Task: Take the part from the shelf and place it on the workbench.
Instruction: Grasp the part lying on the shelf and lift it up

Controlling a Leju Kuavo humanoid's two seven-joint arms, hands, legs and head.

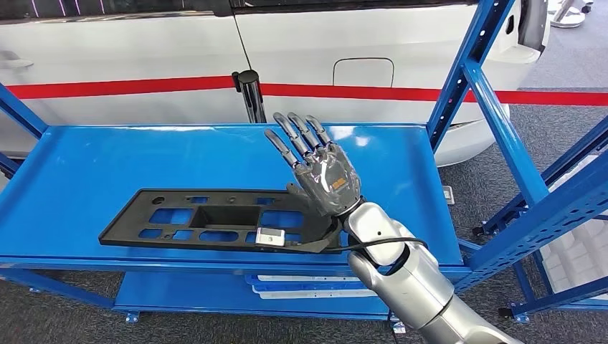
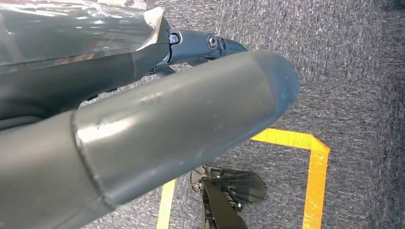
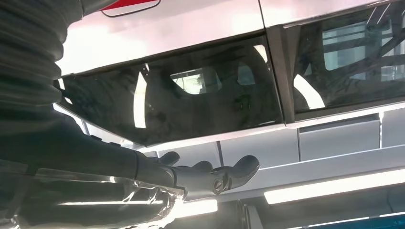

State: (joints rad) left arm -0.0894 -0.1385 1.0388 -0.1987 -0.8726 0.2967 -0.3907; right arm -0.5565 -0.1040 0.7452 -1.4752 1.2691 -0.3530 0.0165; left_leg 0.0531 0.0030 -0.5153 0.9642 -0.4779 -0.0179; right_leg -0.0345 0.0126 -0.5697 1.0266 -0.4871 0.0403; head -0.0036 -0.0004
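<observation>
You see the right hand (image 1: 320, 172) raised over the blue shelf (image 1: 86, 168), its fingers (image 1: 297, 136) stretched out straight and spread apart, with nothing in its grasp. Its palm faces down toward the shelf surface, and the silver forearm (image 1: 405, 276) comes in from the lower right of the head view. The hand hangs above the right end of the part (image 1: 215, 218), a long flat black plastic panel with several cut-outs, and the thumb side sits close to the panel's right edge; you cannot tell from the head view whether it touches. The part lies flat on the upper deck of the shelf, toward the front edge, its long side running along that edge. A small white camera on the wrist's bracket shows over the panel's near edge, and a dark cable runs from the wrist past the panel's right corner.

Behind the shelf you see a white car (image 1: 308, 50) behind a red barrier belt. In the right wrist view the fingers (image 3: 224, 175) reach out below the car's dark window.

In the left wrist view the left hand (image 2: 143, 138) hangs over grey carpet (image 2: 353, 71) marked with yellow tape (image 2: 317, 176); its big thumb blocks the fingers, so you cannot tell how open it is.
</observation>
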